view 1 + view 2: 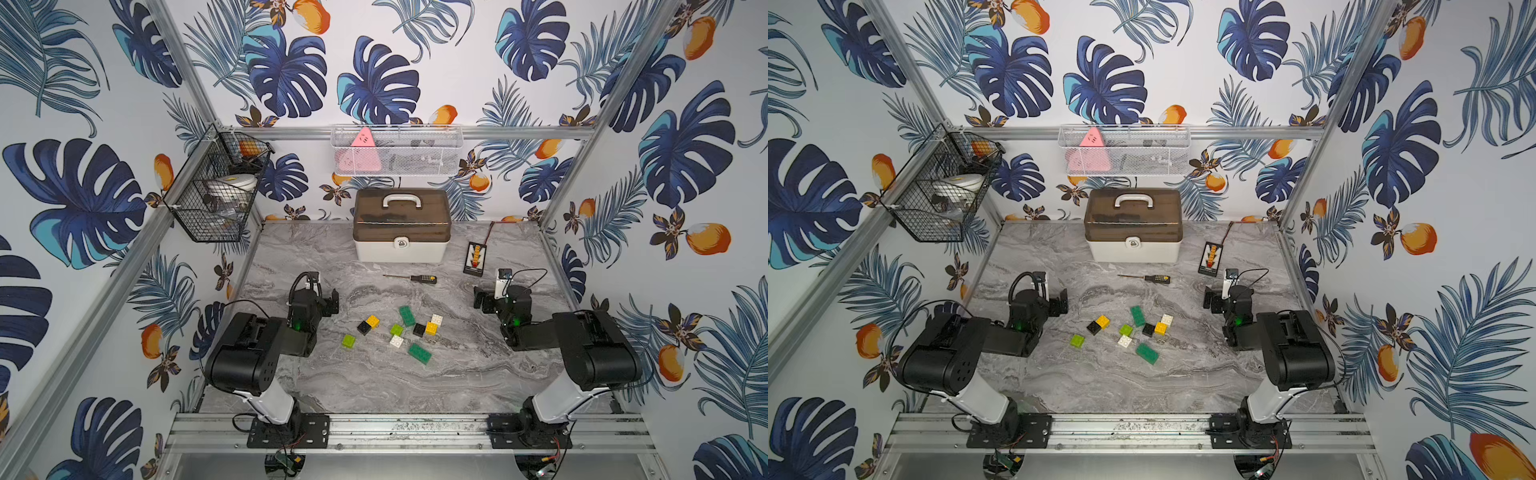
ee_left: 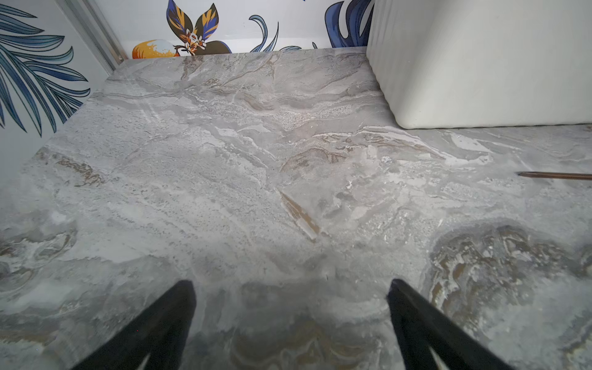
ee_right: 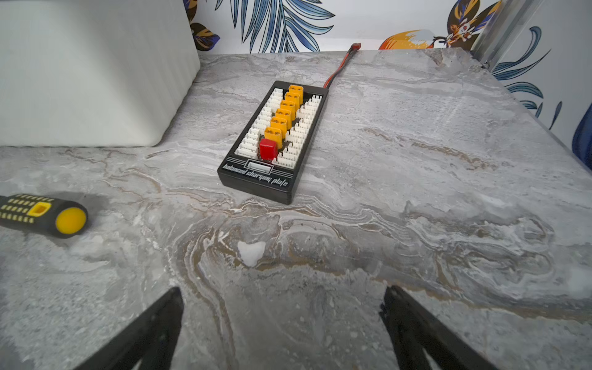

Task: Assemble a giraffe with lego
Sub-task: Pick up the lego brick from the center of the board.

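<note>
status: nothing is joined, so there is no giraffe to see. All parts look single.
lego [image 1: 397, 329]: ten loose bricks lie flat in one patch mid-table [image 1: 374, 386], between the two arms. Probably dumped there so either arm can reach them.
long green bricks: one sits at the far edge of the patch [image 1: 407, 316] and one at the near edge [image 1: 419, 353], both skewed.
small bricks: a yellow brick [image 1: 372, 321] touches a black brick [image 1: 364, 328]. A lime brick [image 1: 348, 340] sits alone on the left-arm side.
left gripper [image 2: 291, 283]: fingers are spread wide and empty, low over bare table. It points at the back wall, with the patch out of its camera's view.
right gripper [image 3: 282, 290]: same on its side, fingers apart and holding nothing.
why: reads as a parked start pose. Both arms are off the patch, so the top views see every brick.
around: the screwdriver [image 1: 415, 278] lies behind the patch, apart from it. The toolbox [image 1: 402, 226] stands at the back wall, and the charging board [image 3: 272, 141] with its cable lies ahead of the right gripper.
in the way: nothing lies between the grippers and the bricks. My guess is that the touching pairs leave little finger room, so take the lone ones first.
</note>
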You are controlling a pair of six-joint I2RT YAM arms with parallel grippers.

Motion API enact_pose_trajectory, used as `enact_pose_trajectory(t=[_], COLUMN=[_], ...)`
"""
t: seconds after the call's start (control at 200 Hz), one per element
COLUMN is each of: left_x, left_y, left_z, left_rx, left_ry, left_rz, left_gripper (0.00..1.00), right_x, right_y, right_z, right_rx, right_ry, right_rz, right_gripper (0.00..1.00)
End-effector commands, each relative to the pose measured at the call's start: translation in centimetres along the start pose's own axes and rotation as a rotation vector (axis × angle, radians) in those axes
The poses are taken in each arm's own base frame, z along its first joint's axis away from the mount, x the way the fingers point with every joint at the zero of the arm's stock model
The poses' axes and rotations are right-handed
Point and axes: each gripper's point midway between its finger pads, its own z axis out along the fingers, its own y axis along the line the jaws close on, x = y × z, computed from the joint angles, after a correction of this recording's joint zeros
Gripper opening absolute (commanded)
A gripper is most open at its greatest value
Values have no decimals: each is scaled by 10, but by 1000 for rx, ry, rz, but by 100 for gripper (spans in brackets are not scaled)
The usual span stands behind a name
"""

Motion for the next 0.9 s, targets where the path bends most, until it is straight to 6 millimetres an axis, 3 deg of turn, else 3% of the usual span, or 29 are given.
enact_pose_trajectory(t=[0.0,0.896], left_x=[-11,-12], left_y=[2,2], left_z=[0,0], left_rx=[-7,-7], left_ry=[-44,-45], left_rz=[4,4], left_gripper=[99,99], right_x=[-10,-10], right_y=[1,2], right_z=[0,0], right_rx=[-6,-7], right_ry=[-37,-39], right_rz=[10,11], right_gripper=[100,100])
